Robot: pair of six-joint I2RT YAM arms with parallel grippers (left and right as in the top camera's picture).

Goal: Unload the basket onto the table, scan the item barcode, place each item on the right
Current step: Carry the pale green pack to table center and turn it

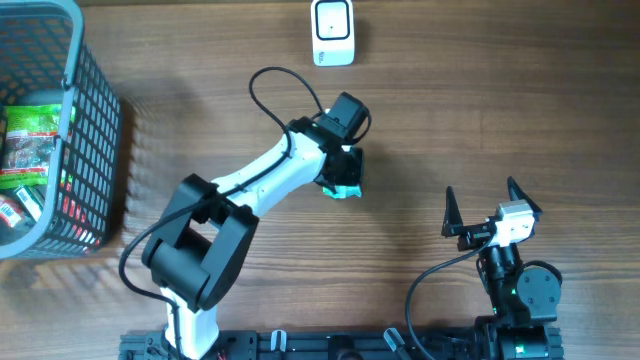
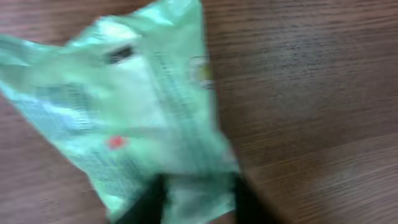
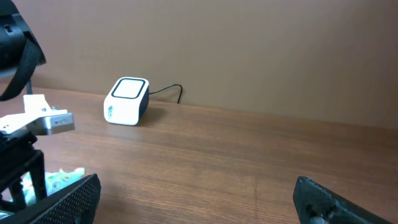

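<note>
The item, a pale green crinkled packet (image 2: 124, 106), lies on the wooden table. The overhead view shows only a corner of the packet (image 1: 346, 189), under my left gripper (image 1: 345, 178). In the blurred left wrist view my left gripper (image 2: 199, 202) has its two dark fingers apart, straddling the packet's near edge. The white barcode scanner (image 1: 332, 32) stands at the table's far edge, well beyond the packet. My right gripper (image 1: 481, 190) hovers at the near right, open wide and empty. Its view shows the scanner (image 3: 127, 99) and a bit of the packet (image 3: 59, 179) at the left.
A grey plastic basket (image 1: 70, 100) holding several packaged goods stands at the left edge. The scanner's black cable (image 3: 168, 91) runs along the back wall. The left arm (image 1: 260, 180) reaches diagonally across the middle of the table.
</note>
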